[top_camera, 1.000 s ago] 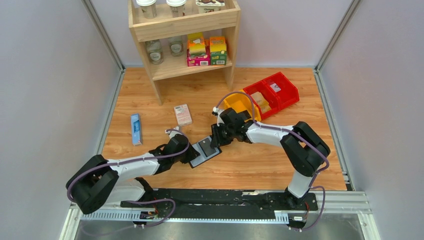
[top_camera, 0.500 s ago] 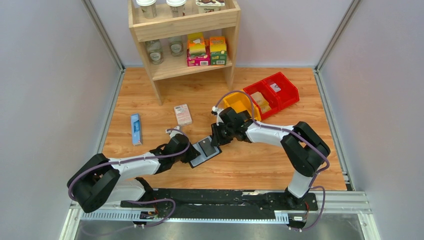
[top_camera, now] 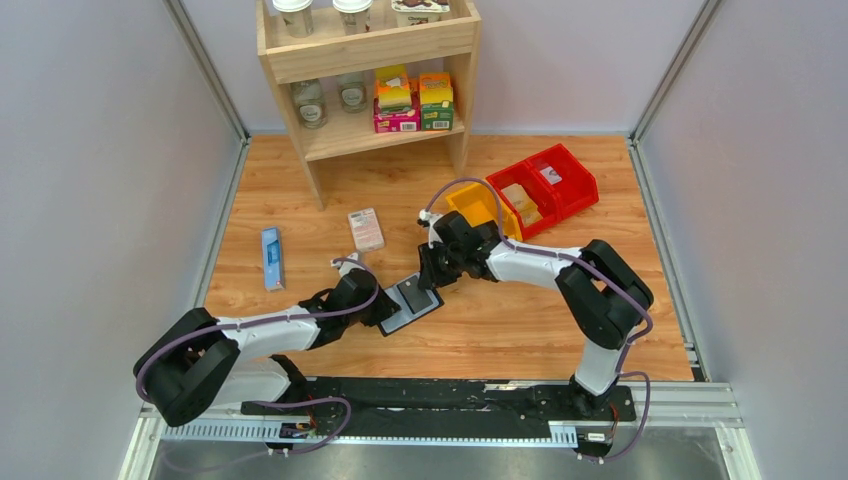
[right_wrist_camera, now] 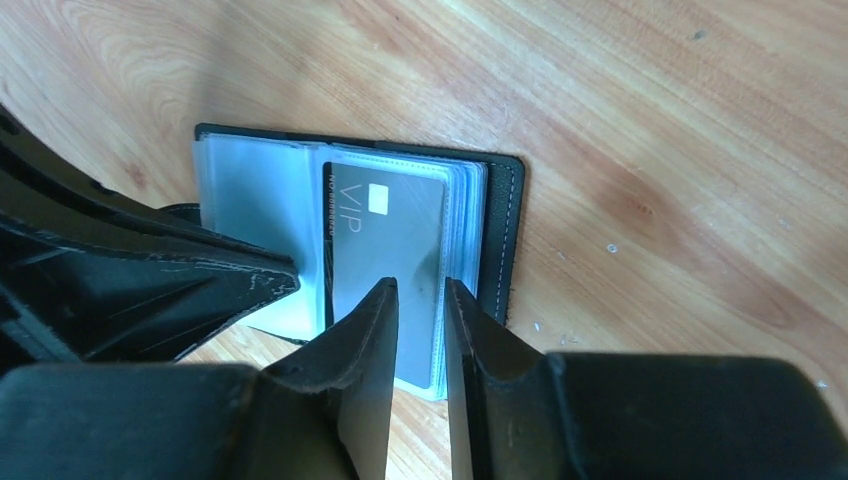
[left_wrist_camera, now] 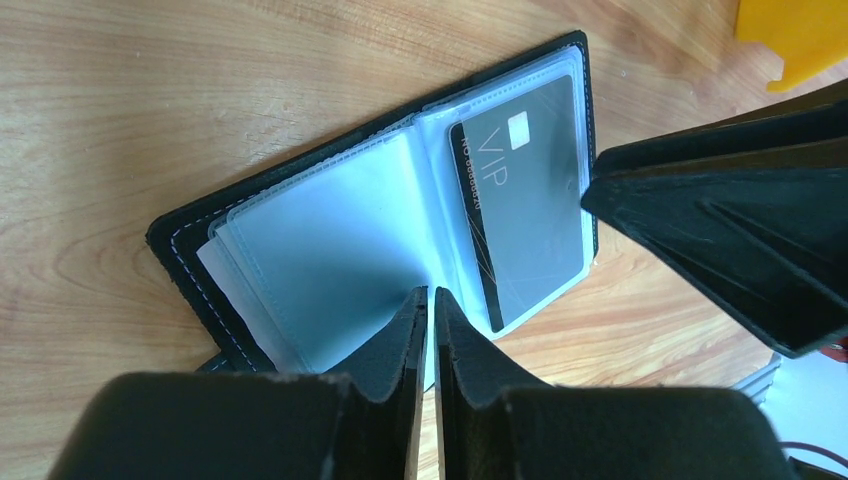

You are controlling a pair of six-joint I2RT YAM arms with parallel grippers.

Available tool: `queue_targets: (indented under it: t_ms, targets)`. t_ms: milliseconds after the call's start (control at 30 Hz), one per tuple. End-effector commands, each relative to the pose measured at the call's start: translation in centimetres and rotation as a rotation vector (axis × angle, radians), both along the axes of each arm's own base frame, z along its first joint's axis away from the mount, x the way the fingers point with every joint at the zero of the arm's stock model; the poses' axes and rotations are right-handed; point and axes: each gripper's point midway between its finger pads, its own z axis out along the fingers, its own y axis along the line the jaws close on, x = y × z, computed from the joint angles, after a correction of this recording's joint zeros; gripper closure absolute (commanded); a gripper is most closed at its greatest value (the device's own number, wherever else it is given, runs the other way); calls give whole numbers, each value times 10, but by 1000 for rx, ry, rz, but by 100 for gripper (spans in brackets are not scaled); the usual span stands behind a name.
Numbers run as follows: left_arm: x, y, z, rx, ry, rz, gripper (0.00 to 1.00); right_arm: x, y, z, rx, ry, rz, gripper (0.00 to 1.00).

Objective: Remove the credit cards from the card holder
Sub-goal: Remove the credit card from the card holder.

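Starting far left of card holder (top_camera: 410, 305): narrow blue box (top_camera: 271, 257), then pink-and-white box (top_camera: 366, 229) up-left of holder, both well apart from it. On holder's left page, left gripper (left_wrist_camera: 430, 295): jaws almost together, tips on clear lining by fold. Holder lies open, flat on wooden table (top_camera: 520, 320). 1 dark VIP credit card (left_wrist_camera: 520, 220) sits in holder's right pocket. Over that pocket, right gripper (right_wrist_camera: 420, 290): jaws narrowly apart, tips at card's near edge. Up-right of holder: yellow bin (top_camera: 470, 205), 2 red bins (top_camera: 578, 195).
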Motion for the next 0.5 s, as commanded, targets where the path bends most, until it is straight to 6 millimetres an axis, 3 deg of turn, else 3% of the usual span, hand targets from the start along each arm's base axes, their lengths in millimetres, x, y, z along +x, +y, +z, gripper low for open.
queue_targets:
  t_ms: [0,367,467]
  targets:
    - [-12,19,-21,78,47,11,86,-1,10,-4,14,18,33,75]
    - [-10,19,-17,21,-3,37,85,-18,10,-18,25,97,62,76]
    - [-8,20,-7,-52,-61,63,81,-18,6,-26,-2,108,49,77]
